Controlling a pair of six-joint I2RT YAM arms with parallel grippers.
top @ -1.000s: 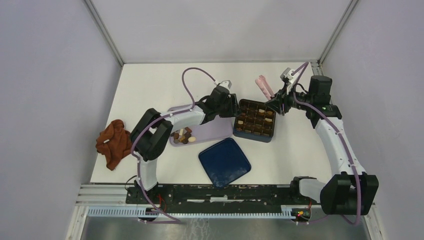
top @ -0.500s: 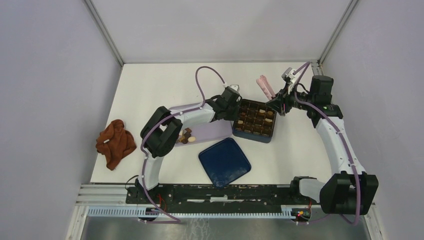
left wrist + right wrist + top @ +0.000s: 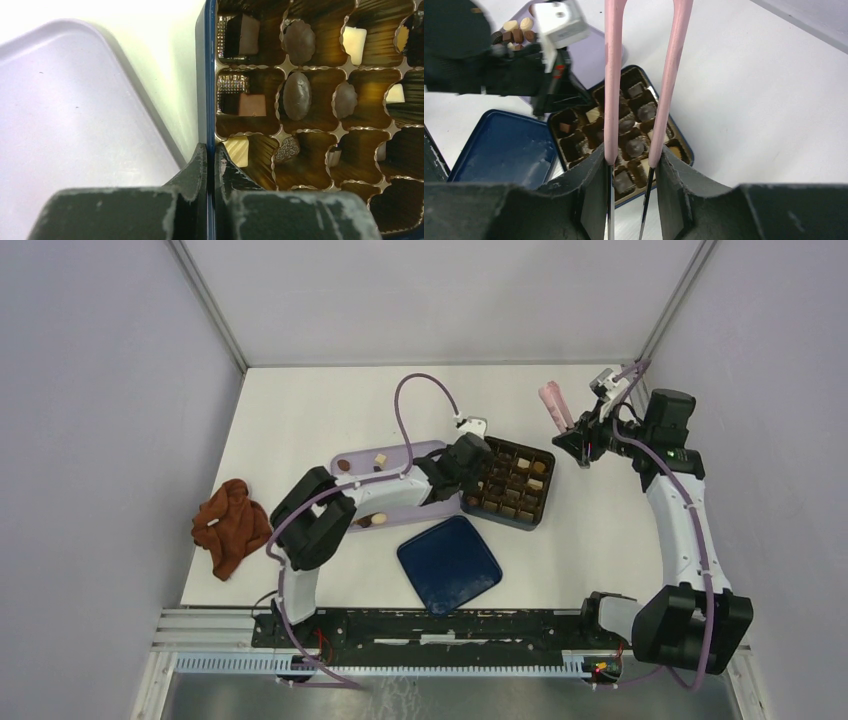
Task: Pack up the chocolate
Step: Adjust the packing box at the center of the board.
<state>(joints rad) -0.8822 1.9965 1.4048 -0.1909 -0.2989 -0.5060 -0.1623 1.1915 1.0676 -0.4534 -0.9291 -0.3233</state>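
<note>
Mostly dark, some cream, chocolate (image 3: 297, 95) sits in the box (image 3: 210, 60) the left gripper (image 3: 210, 152) pinches; right gripper (image 3: 631, 159) clamps tongs (image 3: 612, 75).

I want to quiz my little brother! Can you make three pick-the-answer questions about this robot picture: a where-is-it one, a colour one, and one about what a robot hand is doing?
1. Where is the blue lid compared with the chocolate box?
A. On top of it.
B. Behind it, farther from the arms.
C. Flat on the table, nearer the arm bases.

2. What colour are the tongs?
A. Pink.
B. Green.
C. Yellow.

3. What is the left gripper doing?
A. Hanging open.
B. Pinching the box wall.
C. Holding the tongs.

Answers:
1 C, the lid lies apart from the box, toward the bases.
2 A, the right gripper holds two pink arms.
3 B, its fingers meet on the blue wall.
</note>
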